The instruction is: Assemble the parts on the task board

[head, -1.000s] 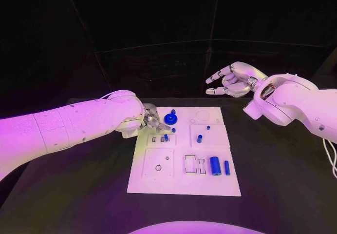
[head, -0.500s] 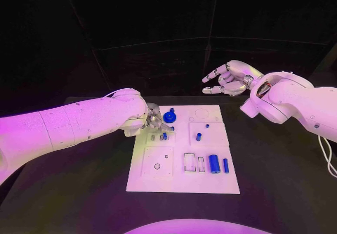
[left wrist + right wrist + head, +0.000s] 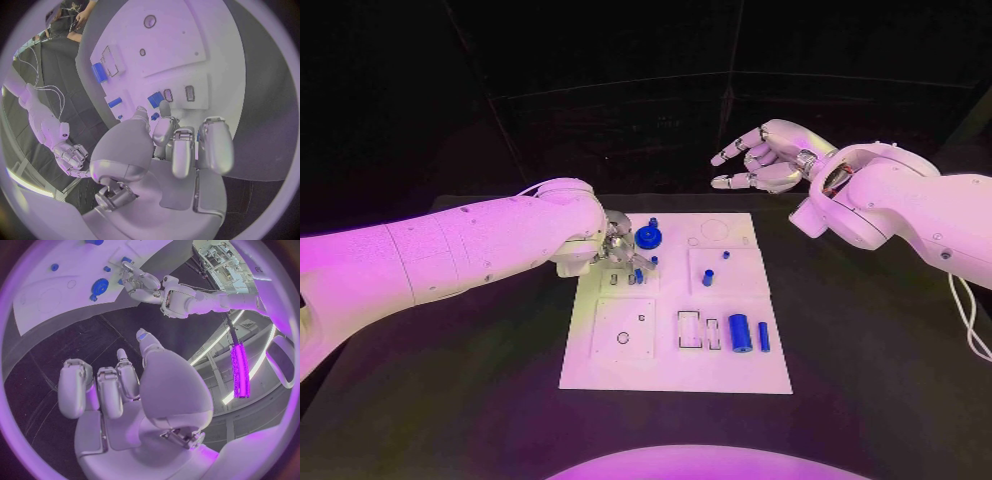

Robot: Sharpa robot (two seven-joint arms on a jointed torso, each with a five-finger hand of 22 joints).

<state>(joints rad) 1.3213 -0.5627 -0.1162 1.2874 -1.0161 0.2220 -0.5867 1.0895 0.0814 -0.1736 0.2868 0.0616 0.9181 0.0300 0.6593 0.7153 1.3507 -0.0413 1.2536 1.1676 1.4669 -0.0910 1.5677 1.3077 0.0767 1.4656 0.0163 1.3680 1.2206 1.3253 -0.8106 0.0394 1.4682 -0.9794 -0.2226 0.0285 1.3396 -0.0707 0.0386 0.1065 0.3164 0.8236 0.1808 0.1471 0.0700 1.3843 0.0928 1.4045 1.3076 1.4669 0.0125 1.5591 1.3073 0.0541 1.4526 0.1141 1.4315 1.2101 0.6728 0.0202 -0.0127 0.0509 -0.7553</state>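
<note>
Reaching for a small blue part (image 3: 638, 277), the left hand (image 3: 616, 247) rests over the white board (image 3: 678, 372) on the black surface (image 3: 473, 400); the right hand (image 3: 759, 160) hovers beyond, fingers apart, grasping nothing.

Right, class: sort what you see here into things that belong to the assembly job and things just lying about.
Job:
task board
blue parts
blue round part
left hand, at the board's far left
right hand, raised beyond the board

Lying about:
black table
cable at the right arm
</note>
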